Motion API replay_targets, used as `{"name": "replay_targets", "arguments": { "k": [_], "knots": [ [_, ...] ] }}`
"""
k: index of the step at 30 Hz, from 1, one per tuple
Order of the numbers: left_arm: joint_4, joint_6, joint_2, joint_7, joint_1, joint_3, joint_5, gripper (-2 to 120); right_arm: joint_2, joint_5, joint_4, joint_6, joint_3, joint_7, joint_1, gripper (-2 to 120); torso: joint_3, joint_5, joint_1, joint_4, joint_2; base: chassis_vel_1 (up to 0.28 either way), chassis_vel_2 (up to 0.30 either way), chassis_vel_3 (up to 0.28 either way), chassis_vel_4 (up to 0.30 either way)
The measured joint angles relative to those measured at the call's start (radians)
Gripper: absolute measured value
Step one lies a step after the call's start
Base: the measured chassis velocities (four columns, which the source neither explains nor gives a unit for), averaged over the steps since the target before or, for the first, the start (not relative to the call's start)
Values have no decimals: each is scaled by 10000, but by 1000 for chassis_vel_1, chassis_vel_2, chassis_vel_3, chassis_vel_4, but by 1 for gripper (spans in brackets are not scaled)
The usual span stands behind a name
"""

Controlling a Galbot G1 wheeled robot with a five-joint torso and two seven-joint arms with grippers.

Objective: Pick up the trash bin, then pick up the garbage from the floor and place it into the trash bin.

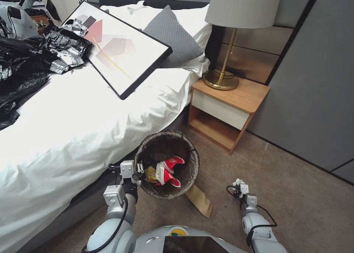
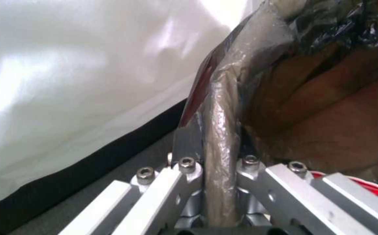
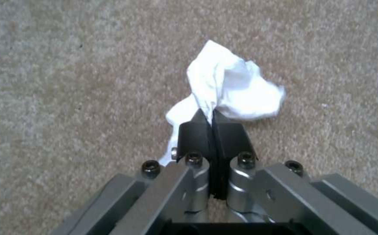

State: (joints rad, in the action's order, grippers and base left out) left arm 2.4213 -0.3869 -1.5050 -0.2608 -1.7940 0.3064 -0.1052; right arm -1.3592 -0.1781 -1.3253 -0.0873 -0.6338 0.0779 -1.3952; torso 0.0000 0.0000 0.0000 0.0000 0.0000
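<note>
Held the bin (image 1: 167, 164) by its rim beside the bed (image 1: 73, 127) in the left gripper (image 2: 217, 169), pinched white scrap (image 3: 232, 91) in the right gripper (image 3: 213, 127) above carpet — thin pinch, might have dropped it short of the bin.

Open carpet (image 1: 295, 194) lies on the robot's right, between the trash bin (image 1: 167, 164) and the grey wall panels (image 1: 313, 98); room to pass there. Left side blocked: the bed (image 1: 73, 135) overhangs right beside the bin. Ahead, the nightstand (image 1: 226, 109) stands near the bin's far rim (narrow gap between). A flat brown paper bag (image 1: 199, 201) lies on the floor against the bin's near side. Bin mouth open from above, cups (image 1: 167, 172) inside.
</note>
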Motion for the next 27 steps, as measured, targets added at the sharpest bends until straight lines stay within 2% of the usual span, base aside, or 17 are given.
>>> {"name": "replay_targets", "arguments": {
  "k": [14, 16, 17, 18, 19, 20, 21, 22, 23, 24, 25, 26, 27],
  "knots": [
    [0, 0, 0, 0, 0, 0, 0, 2, 48, 103, -154, 352, -93, -87, -82, 0, 0, 0, 0, 0, 0, 0, 0, 0, 0],
    [0, 0, 0, 0, 0, 0, 0, 2, 81, 63, -1231, 826, -107, -151, -409, 0, 0, 1, 0, -1, 0, 0, 0, 0, 0],
    [0, 0, 0, 0, 0, 0, 0, 2, 81, 63, -1231, 826, -107, -151, -409, 0, 0, 1, 0, -1, 0, 0, 0, 0, 0],
    [0, 0, 0, 0, 0, 0, 0, 2, 111, -90, -2097, 1584, -81, -440, -616, 0, 0, -1, 0, -3, 0, 0, 0, 0, 0],
    [0, 0, 0, 0, 0, 0, 0, 2, 163, -273, -3313, 2835, -49, -1318, -864, 0, 0, -1, 0, 2, 0, 0, 0, 0, 0],
    [0, 0, 0, 0, 0, 0, 0, 2, 163, -273, -3313, 2835, -49, -1318, -864, 0, 0, -1, 0, 2, 0, 0, 0, 0, 0],
    [0, 0, 0, 0, 0, -1, 0, 2, 237, -881, -4849, 4240, 23, -2950, -1261, 0, 0, -2, 0, 1, 0, 0, 0, 0, 0],
    [0, 0, 0, 0, -1, 0, 0, 2, 272, -1200, -5475, 4743, 55, -3749, -1449, 0, 0, -3, 0, 3, 0, 0, 0, 0, 0],
    [0, 0, 0, 0, 0, 0, 0, 2, 323, -1591, -6259, 5191, 152, -4727, -1704, 0, 0, -3, 0, -1, 0, 0, 0, 0, 0],
    [0, 0, 0, 0, 0, 0, 0, 2, 323, -1591, -6259, 5191, 152, -4727, -1704, 0, 0, -3, 0, -1, 0, 0, 0, 0, 0],
    [0, 0, 0, 0, 0, -1, 0, 2, 382, -1928, -6879, 5425, 298, -5428, -1863, 0, 0, -3, 0, -4, 0, 0, 0, 0, 0],
    [0, 0, 0, 0, 0, -1, 0, 2, 382, -1928, -6879, 5425, 298, -5428, -1863, 0, 0, -3, 0, -4, 0, 0, 0, 0, 0],
    [0, 0, 0, 0, 0, -1, 0, 2, 485, -2372, -7627, 5517, 580, -6206, -2016, 0, -1, -4, -1, -1, 0, 0, 0, 0, 0]
  ]
}}
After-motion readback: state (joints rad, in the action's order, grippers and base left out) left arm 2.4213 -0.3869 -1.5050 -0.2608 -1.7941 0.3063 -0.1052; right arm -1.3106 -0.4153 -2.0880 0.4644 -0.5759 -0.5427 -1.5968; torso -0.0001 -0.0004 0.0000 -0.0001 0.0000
